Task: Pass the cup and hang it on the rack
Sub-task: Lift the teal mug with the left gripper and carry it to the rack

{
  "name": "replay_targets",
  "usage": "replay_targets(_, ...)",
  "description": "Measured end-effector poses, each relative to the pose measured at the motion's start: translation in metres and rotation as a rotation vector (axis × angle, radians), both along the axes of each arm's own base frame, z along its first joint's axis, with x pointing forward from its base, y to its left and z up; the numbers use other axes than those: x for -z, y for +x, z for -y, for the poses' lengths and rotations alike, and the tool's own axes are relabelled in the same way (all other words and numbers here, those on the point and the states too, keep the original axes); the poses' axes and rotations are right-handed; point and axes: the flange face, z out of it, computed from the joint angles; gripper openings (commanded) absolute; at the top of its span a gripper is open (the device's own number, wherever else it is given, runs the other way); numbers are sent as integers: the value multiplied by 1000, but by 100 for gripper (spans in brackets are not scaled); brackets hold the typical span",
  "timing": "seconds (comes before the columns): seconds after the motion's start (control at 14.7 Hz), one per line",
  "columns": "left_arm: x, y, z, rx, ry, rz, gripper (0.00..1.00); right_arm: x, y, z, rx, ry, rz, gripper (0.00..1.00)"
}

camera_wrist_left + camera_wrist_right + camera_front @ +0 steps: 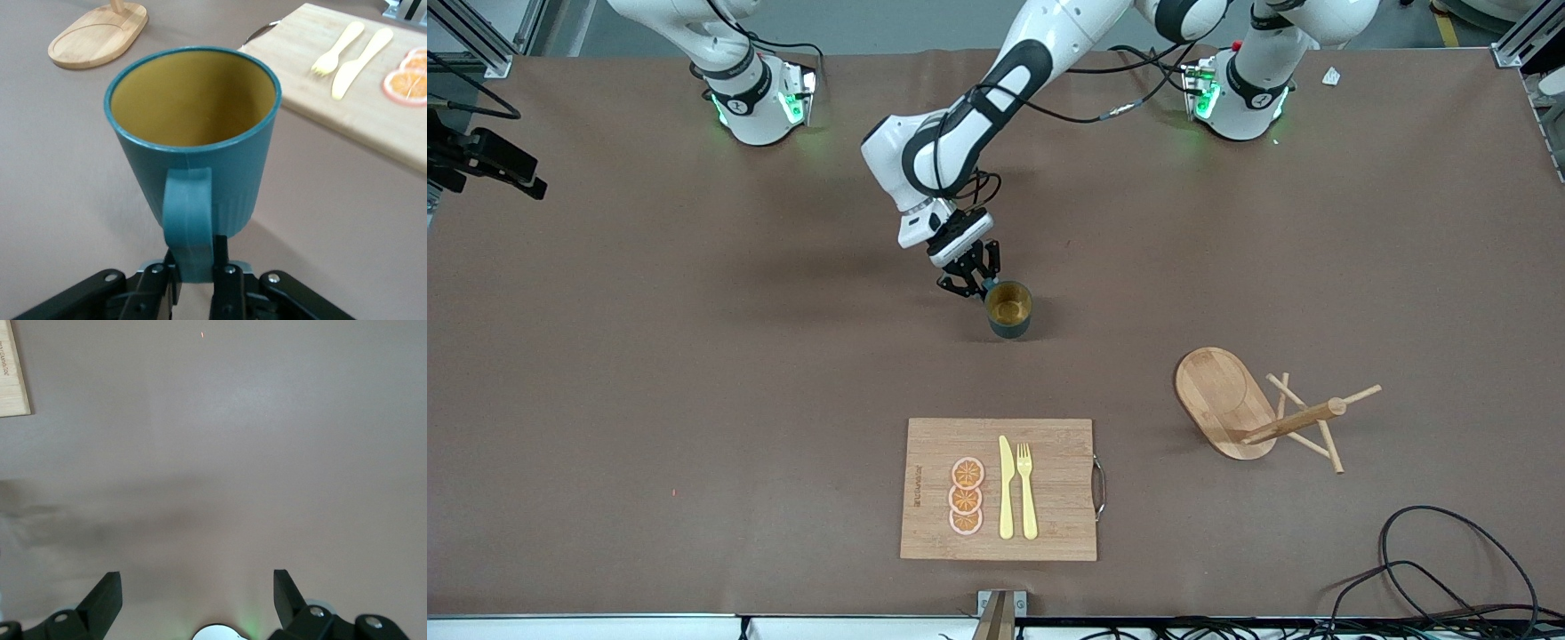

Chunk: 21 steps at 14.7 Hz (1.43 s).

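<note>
While the left gripper (pixel 971 281) clamps the cup (pixel 1009 308) by its handle at mid-table, the rack (pixel 1258 412) stands upright; right gripper (pixel 197 588) waits, fingers apart.

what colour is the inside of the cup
Yellowish-tan inside the cup, teal outside; clearest in the left wrist view.

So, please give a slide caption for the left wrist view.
Left tool shut on the cup's handle, rack ahead.

Left gripper (pixel 971 283) low, fingers (pixel 223 280) pinched together; right gripper (pixel 197 590) waiting, fingers spread.
</note>
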Motion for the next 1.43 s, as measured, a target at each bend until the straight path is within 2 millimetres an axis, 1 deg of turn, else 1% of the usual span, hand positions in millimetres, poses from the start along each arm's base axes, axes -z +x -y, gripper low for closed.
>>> replay_targets(0.2,-76,31,-10,-53,-118,-81,1,0,0,1,2,0,-2,100)
replay_targets(0.34,-131,50,-23,-96,-220,-136,1,0,0,2,-2,1,-2,100)
replay_targets(0.41,-155,59,-31,-112,-267,-167,1,0,0,3,-11,6,-1,100)
replay_targets(0.54,-190,73,-47,-137,-356,-205,1,0,-1,12,-25,21,-1,100)
replay_targets(0.61,-202,79,-55,-148,-405,-221,1,0,-2,18,-26,25,-2,100)
replay_targets(0.75,-221,94,-72,-164,-509,-272,1,-3,-5,23,-27,28,-6,100)
replay_targets(0.88,-246,119,-99,-190,-618,-327,1,-6,-7,22,-29,29,-7,100)
replay_targets(1.02,-274,147,-132,-204,-732,-383,1,-8,-9,21,-31,29,-5,100)
replay_targets(1.16,-299,172,-171,-200,-831,-431,1,-8,-9,21,-31,29,-5,100)
replay_targets(1.29,-312,191,-210,-180,-923,-487,1,-8,-9,21,-31,29,-5,100)
replay_targets(1.43,-317,206,-248,-151,-1009,-534,1,-8,-9,21,-31,29,-8,100)
